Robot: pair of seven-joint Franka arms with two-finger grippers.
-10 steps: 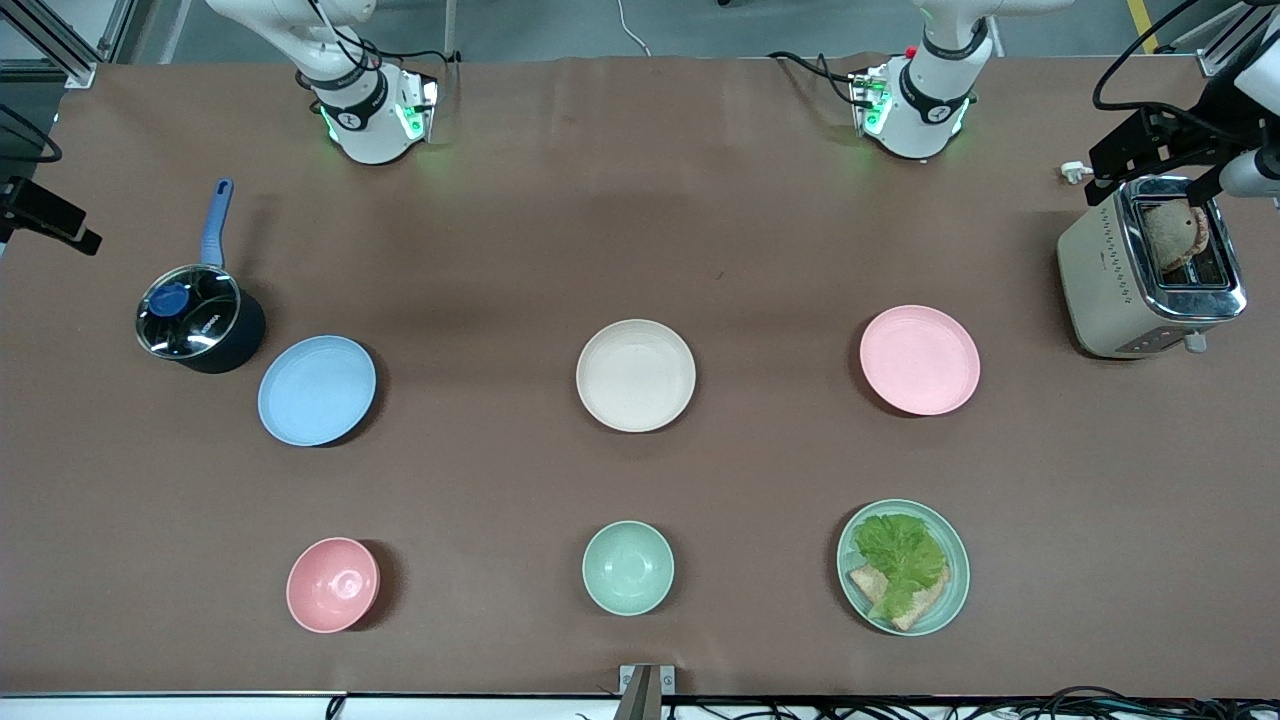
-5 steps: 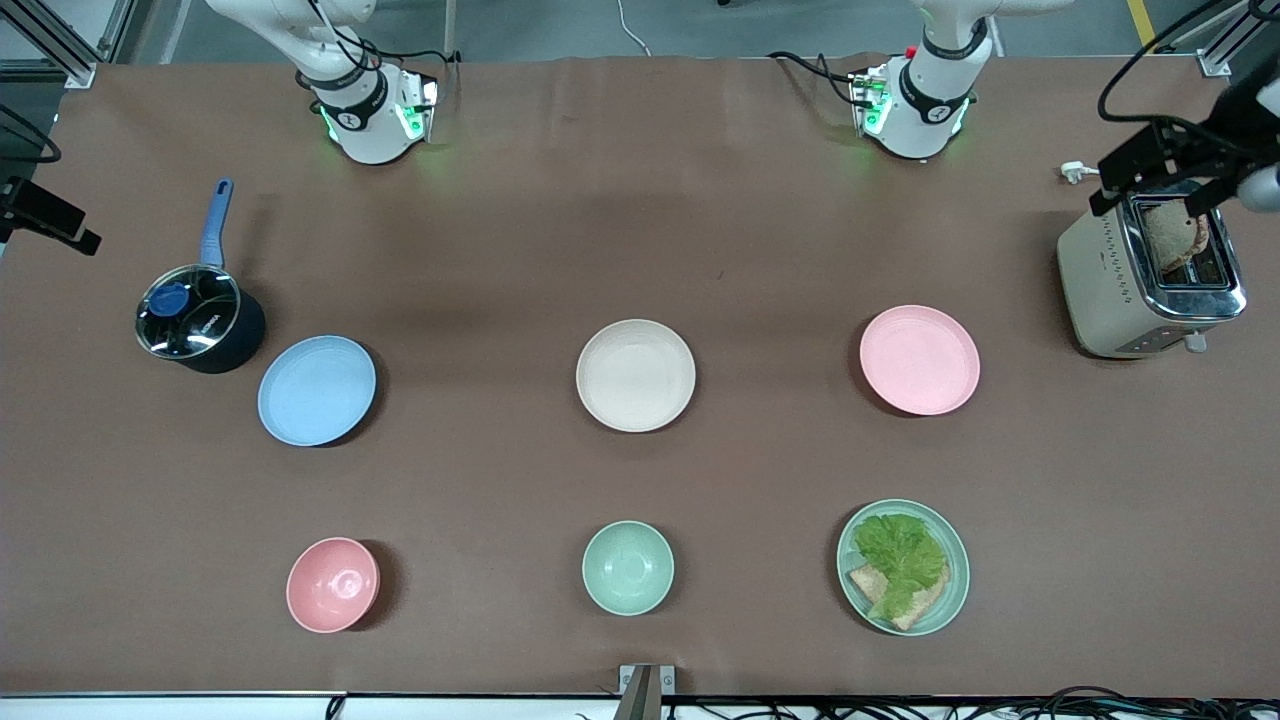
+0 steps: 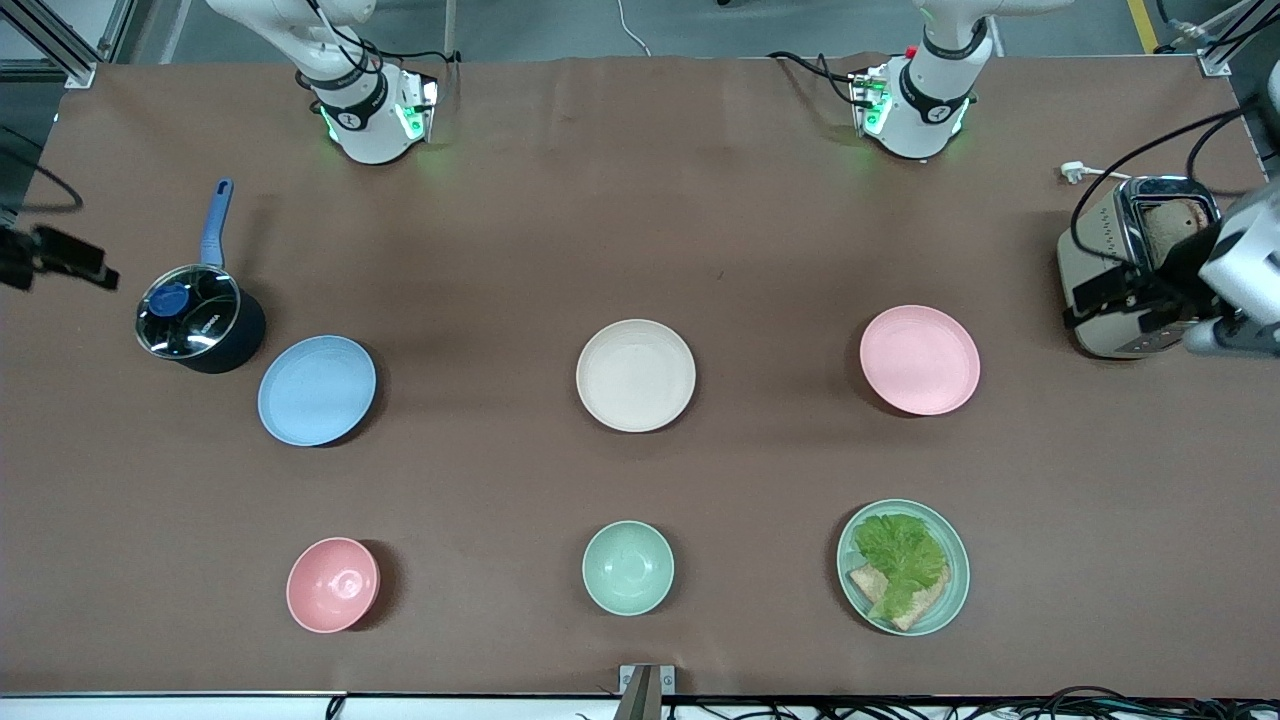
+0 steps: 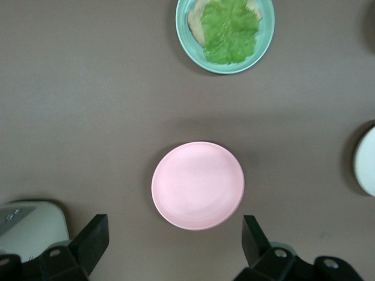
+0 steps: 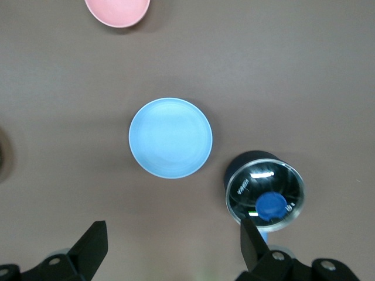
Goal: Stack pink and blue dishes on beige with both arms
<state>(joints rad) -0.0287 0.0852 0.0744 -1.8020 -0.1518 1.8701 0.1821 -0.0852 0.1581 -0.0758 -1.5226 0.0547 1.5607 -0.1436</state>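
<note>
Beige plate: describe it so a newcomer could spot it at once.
Start at the brown table and find the row of three shallow plates across its middle. The beige plate is the centre one, between the blue plate and the pink plate. It alone is cream, and shallower than the mint bowl nearer the camera.

I can read no text with certainty. The saucepan's glass lid carries a small white printed word, and the toaster a small dark mark; I find both illegible.
</note>
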